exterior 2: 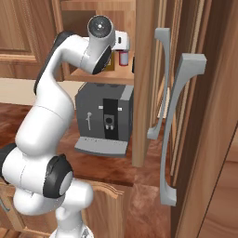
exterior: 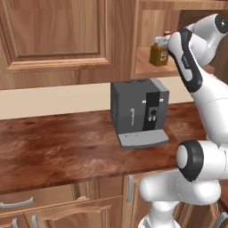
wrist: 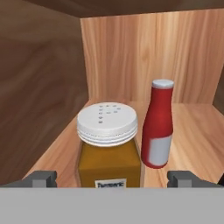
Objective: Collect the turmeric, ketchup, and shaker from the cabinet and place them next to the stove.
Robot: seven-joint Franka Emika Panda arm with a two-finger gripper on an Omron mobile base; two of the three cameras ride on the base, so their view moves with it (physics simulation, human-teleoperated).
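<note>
Reaching into the cabinet [wrist: 52,100], my gripper [wrist: 111,178] stood wide open, holding nothing.
On the shelf, the turmeric [wrist: 108,146] sat between my fingertips [wrist: 43,178]; the ketchup [wrist: 158,124] stood just right, slightly farther.

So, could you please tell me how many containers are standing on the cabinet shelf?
3 visible: the amber-yellow jar with a white lid stands nearest the camera, and the slim red bottle with a white cap stands just right of it, slightly further back; a dark container is partly in view at the right. Another could be hidden behind them.
</note>
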